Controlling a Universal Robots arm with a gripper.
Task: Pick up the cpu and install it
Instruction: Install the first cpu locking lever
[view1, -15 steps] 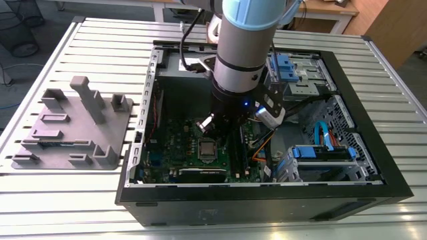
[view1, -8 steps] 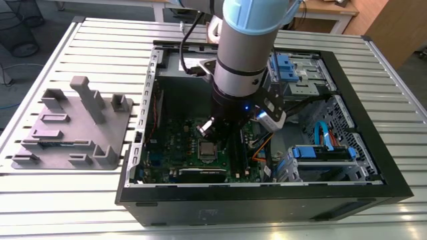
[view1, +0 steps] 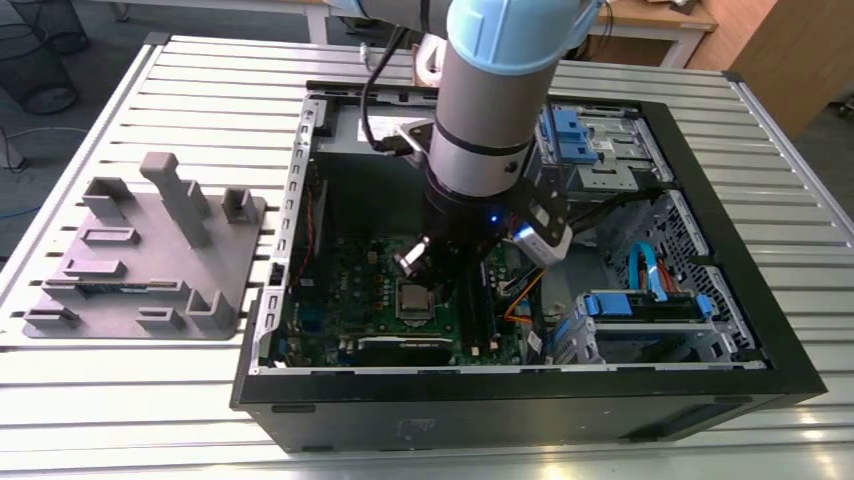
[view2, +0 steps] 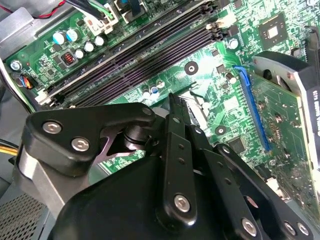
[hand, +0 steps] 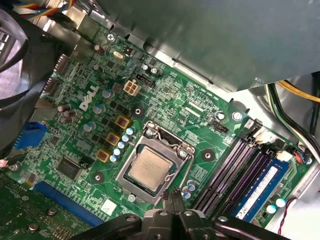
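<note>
The cpu (hand: 148, 166), a flat square chip with a dull silver top, lies in the socket of the green motherboard (hand: 165, 95), and the silver socket frame (hand: 150, 140) surrounds it. In the exterior view the cpu (view1: 416, 297) sits near the middle of the board inside the open computer case (view1: 534, 385). My gripper (hand: 172, 193) hovers just beside the socket, close to the cpu's edge, with its thin black fingers pressed together and nothing between them. The same fingers (view2: 173, 107) point down at the board next to the memory slots (view2: 140, 55).
A grey fixture block (view1: 147, 250) with slots and posts stands on the slatted table at the exterior view's left. Inside the case are a graphics card (view1: 400, 347), blue drive brackets (view1: 641, 303), loose cables (view1: 527, 290) and a blue memory stick (hand: 260, 185).
</note>
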